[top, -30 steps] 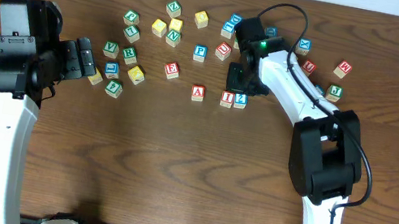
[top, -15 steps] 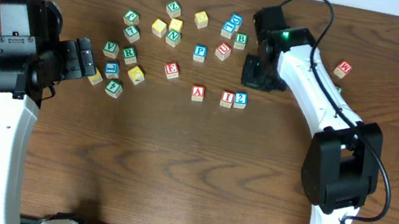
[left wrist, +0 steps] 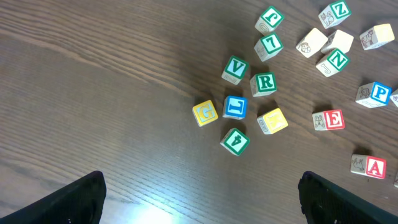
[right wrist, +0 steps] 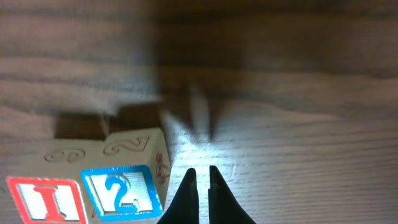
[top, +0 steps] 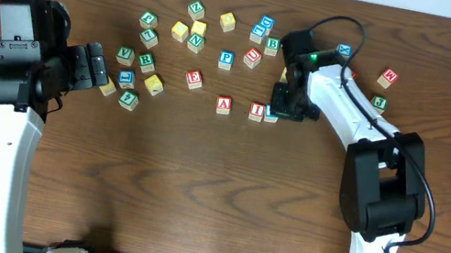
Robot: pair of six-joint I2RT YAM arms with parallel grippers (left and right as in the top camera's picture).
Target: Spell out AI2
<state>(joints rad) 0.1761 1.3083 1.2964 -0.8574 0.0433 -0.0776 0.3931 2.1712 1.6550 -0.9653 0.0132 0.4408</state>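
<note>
The 2 (right wrist: 124,190) is sitting flush against the I (right wrist: 46,200) at the right end of a left-to-right row on the table (top: 196,187), with the A (top: 224,104) lying a little apart to the left. The right gripper (right wrist: 199,182) is poised just beside the 2's right face, its fingers pressed nearly together and pinching nothing. The left gripper (left wrist: 200,193), spread wide, is hanging well apart over the loose blocks (left wrist: 249,99). Any tidying nudge looks likely to fall to the nearer right arm, pushing leftward along the row.
</note>
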